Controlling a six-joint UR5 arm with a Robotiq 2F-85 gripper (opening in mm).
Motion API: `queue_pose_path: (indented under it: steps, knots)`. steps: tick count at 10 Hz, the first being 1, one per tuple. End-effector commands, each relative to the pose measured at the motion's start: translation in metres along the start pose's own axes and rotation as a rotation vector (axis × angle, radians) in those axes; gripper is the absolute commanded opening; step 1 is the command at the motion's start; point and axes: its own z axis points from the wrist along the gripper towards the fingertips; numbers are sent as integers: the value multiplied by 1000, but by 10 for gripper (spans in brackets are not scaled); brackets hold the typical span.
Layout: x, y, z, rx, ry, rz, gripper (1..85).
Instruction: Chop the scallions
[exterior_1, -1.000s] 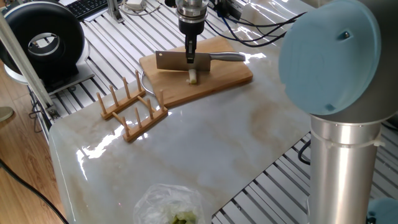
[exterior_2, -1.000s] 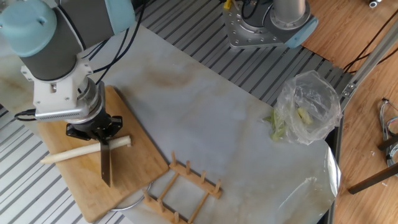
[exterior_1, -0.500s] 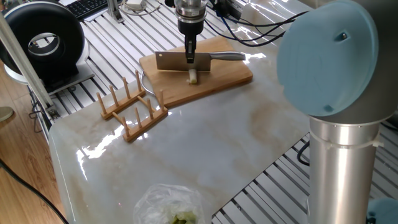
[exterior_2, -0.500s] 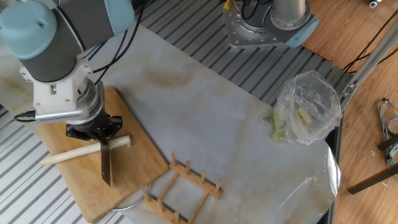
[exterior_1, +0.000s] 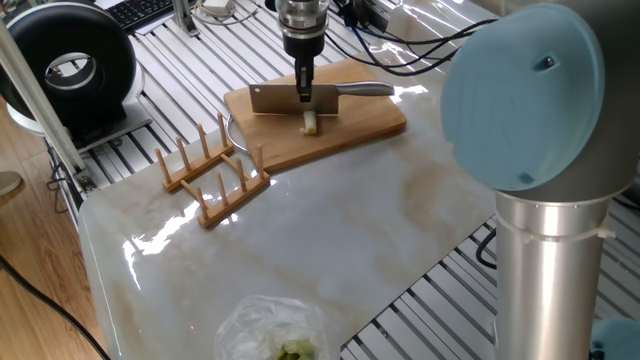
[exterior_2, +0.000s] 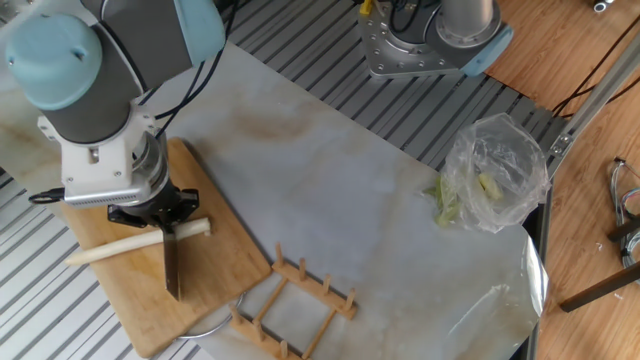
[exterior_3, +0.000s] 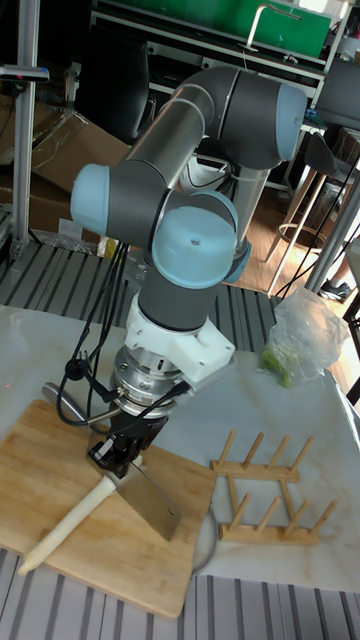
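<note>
The scallions are one long pale cream stalk lying across the wooden cutting board, whole as far as I can see. From the opposite side only its cut end shows below the blade. My gripper points straight down, shut on the top edge of a steel cleaver, whose handle sticks out to the right. The blade stands on edge across the stalk near its thick end. In the tall fixed view the cleaver hangs under the gripper, beside the stalk.
A wooden peg rack lies on the marble table just off the board. A clear plastic bag with green bits sits at the far table corner. A wire ring pokes out from under the board. A black round fan stands beyond the table edge.
The arm's upper joints have shifted a little. The cleaver stays over the same spot on the stalk, and the stalk has not moved.
</note>
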Motion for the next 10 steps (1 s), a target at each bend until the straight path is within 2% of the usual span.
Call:
queue_pose_path:
  steps: [1, 3, 6, 8, 9, 10]
  knots:
    - [1, 1, -3, -2, 12, -3, 13]
    - [-5, 3, 5, 12, 3, 14, 13]
    - [-1, 2, -10, -12, -4, -1, 13]
    - [-9, 6, -8, -29, -40, 12, 13]
    - [-15, 7, -2, -53, -79, 14, 13]
    - [-13, 6, -2, -59, -88, 8, 13]
